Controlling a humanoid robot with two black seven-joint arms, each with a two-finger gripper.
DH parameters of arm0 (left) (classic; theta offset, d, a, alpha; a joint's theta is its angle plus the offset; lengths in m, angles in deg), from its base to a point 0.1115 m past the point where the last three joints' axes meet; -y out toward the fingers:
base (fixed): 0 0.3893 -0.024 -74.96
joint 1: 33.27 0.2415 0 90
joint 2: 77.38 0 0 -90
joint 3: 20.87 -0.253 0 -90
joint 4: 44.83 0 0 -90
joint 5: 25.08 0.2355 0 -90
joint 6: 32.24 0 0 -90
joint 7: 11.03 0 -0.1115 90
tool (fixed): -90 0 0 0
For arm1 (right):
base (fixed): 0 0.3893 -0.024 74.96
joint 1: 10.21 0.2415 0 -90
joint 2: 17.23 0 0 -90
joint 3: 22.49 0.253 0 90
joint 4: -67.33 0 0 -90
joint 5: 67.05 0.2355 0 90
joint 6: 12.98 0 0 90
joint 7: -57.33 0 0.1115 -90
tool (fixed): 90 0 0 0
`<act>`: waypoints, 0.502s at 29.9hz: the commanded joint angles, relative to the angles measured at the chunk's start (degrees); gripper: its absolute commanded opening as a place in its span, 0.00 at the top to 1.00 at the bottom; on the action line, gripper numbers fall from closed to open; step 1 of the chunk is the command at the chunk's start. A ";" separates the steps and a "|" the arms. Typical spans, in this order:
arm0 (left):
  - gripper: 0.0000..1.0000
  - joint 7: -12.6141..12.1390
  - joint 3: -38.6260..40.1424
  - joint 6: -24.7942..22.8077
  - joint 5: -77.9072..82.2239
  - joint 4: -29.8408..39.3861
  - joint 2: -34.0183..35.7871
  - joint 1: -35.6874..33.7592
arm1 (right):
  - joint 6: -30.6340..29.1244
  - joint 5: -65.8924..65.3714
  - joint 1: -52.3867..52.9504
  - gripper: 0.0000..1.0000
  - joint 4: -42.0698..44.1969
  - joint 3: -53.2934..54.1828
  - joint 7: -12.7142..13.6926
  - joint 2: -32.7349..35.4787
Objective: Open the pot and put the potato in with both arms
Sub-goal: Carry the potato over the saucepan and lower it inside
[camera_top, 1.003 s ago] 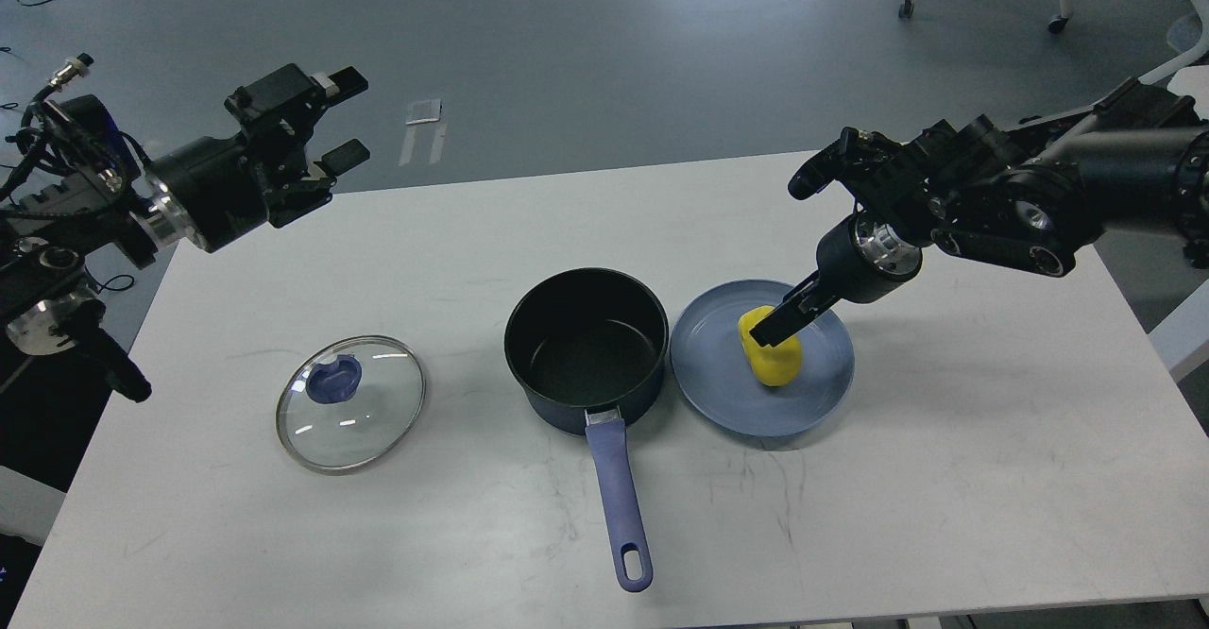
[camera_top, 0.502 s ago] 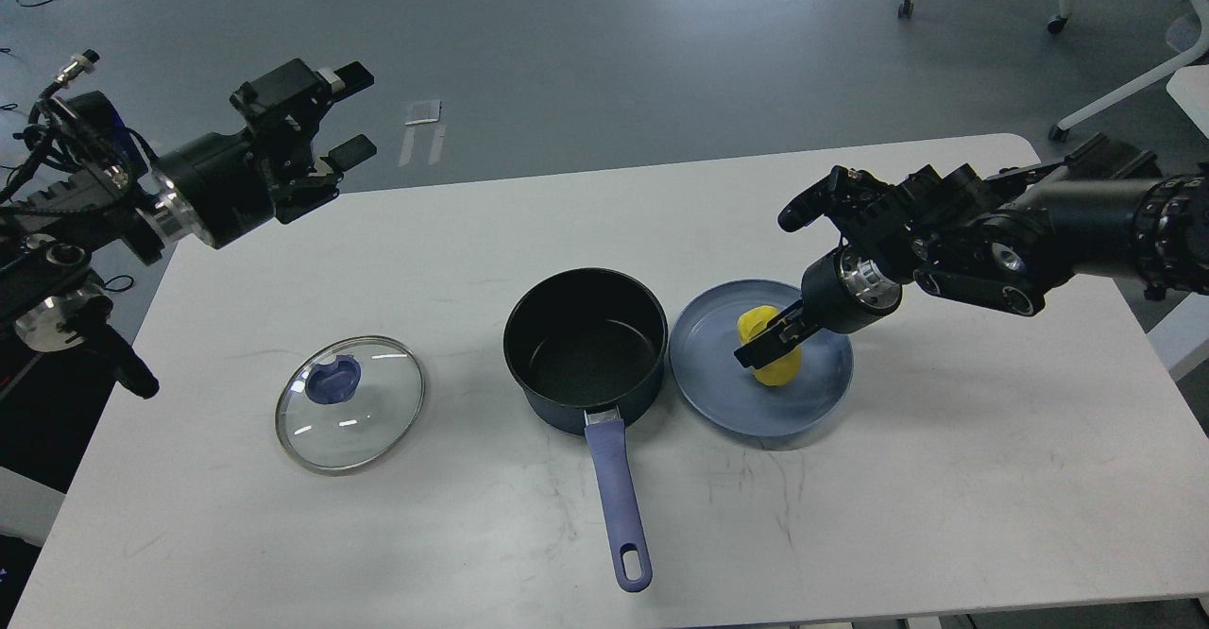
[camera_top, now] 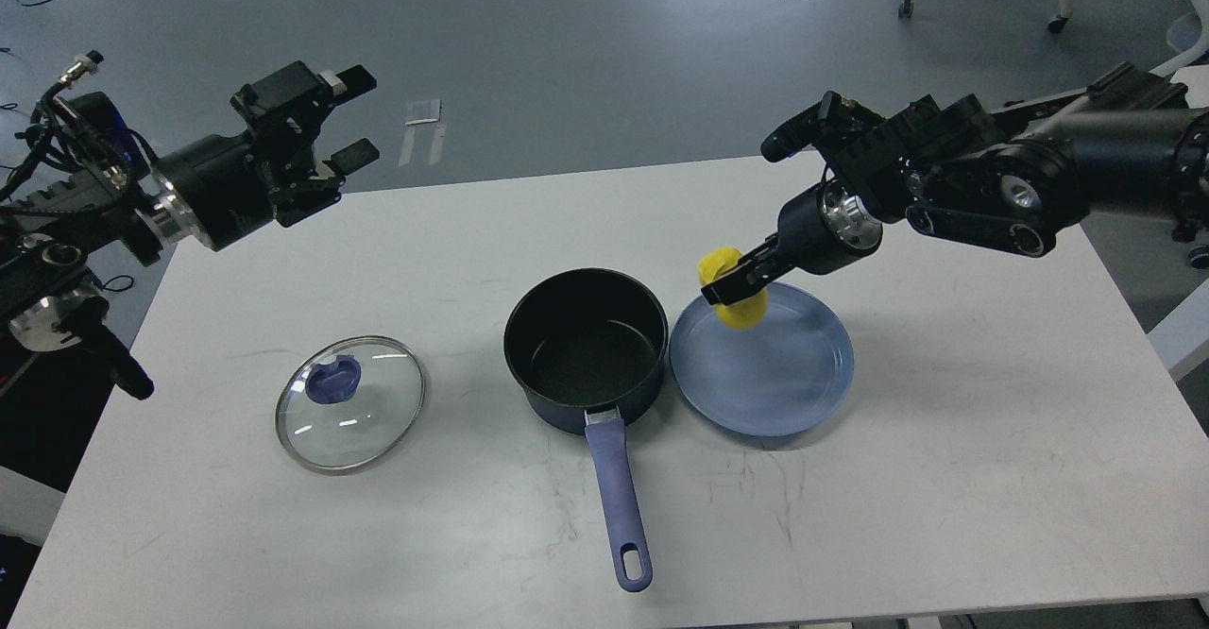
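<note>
Nearest me on the white desk [camera_top: 945, 478] is the blue handle [camera_top: 619, 497] of the pot [camera_top: 586, 350], pointing back toward me with its hanging loop at the near end. The pot itself stands open, its dark inside bare. To its left and well apart from it, the glass lid [camera_top: 350, 402] lies flat on the desk with its blue knob [camera_top: 332, 380] showing through the glass. Just right of the pot, rim almost touching rim, sits the blue plate [camera_top: 774, 374]. My right tool [camera_top: 732, 281] is closed on the yellow potato [camera_top: 733, 289], holding it in the air over the plate's far left edge, close beside the pot's right rim but not above its opening; one dark finger crosses the front of the potato, and a faint shadow falls on the plate beneath. My right arm [camera_top: 982, 185] reaches in from the right, sloping down to that tool. Farther back on the left, my left tool [camera_top: 349, 119] hangs high over the far left corner of the desk, its two fingers spread apart with nothing between them, well away from lid and pot. Beyond the desk is grey floor [camera_top: 586, 53].
</note>
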 commanded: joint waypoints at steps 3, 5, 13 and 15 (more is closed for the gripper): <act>0.02 0.00 0.78 -0.85 -0.08 0.00 -0.01 0.02 | 0.00 5.38 3.80 0.76 -1.02 0.85 0.00 -3.89; 0.02 0.00 1.31 -1.20 -0.08 0.00 -0.01 0.02 | 0.00 7.24 3.80 0.75 -0.76 0.85 0.00 -6.01; 0.02 0.00 1.40 -1.38 -0.17 0.00 -0.01 0.02 | 0.18 12.69 2.13 0.75 1.43 0.24 0.00 -12.61; 0.02 0.00 1.40 -1.38 -0.17 0.00 -0.10 0.02 | 0.18 12.69 1.25 0.71 1.87 -0.03 0.00 -12.61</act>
